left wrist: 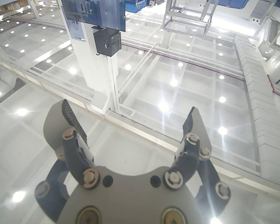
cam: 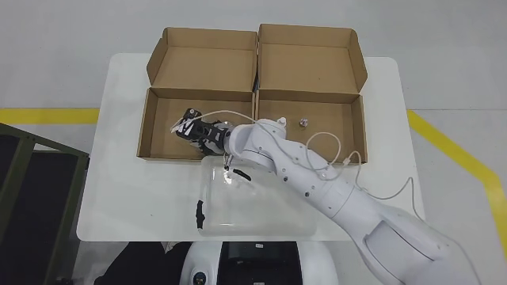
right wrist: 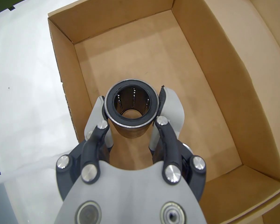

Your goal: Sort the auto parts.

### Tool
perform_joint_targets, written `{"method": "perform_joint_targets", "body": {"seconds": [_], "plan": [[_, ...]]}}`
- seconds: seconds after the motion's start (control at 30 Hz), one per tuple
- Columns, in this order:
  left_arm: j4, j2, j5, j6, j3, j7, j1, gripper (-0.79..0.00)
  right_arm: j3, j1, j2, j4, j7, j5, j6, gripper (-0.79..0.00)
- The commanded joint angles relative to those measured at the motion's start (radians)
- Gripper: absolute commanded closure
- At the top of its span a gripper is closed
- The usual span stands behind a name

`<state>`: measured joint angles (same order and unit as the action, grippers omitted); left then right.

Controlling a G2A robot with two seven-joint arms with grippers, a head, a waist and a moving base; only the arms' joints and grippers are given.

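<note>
This looks like the placing step. The right jaws grip a linear bearing, a dark sleeve with a steel rim and rows of balls inside, held over the floor of the left box. Next it should be lowered gently and released. The left jaws gape wide, aimed at the ceiling.
</note>
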<state>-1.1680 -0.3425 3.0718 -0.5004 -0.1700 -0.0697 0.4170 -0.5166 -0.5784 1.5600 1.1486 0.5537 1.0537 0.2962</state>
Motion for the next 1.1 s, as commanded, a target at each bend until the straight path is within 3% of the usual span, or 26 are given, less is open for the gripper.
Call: {"method": "perform_joint_targets", "body": {"seconds": [0.0,0.2,0.5,0.53,0.7,1.07], "plan": [[0.000,0.000,0.000,0.000,0.000,0.000,0.000,-0.785,-0.001,0.000,0.004,-0.010,-0.001,0.001,0.002,-0.154],[0.000,0.000,0.000,0.000,0.000,0.000,0.000,-0.785,-0.009,-0.001,0.015,-0.031,-0.002,0.009,0.010,-0.302],[0.000,0.000,0.000,0.000,0.000,0.000,0.000,-0.785,-0.038,-0.023,0.017,0.001,0.006,0.036,0.012,-0.391],[0.000,0.000,0.000,0.000,0.000,0.000,0.000,-0.785,-0.043,-0.028,0.015,0.007,0.008,0.039,0.013,-0.459],[0.000,0.000,0.000,0.000,0.000,0.000,0.000,-0.785,-0.069,-0.052,0.007,0.046,0.010,0.054,0.028,-0.551],[0.000,0.000,0.000,0.000,0.000,0.000,0.000,-0.785,-0.169,-0.171,-0.041,0.314,0.011,0.100,0.118,-0.696]]}}
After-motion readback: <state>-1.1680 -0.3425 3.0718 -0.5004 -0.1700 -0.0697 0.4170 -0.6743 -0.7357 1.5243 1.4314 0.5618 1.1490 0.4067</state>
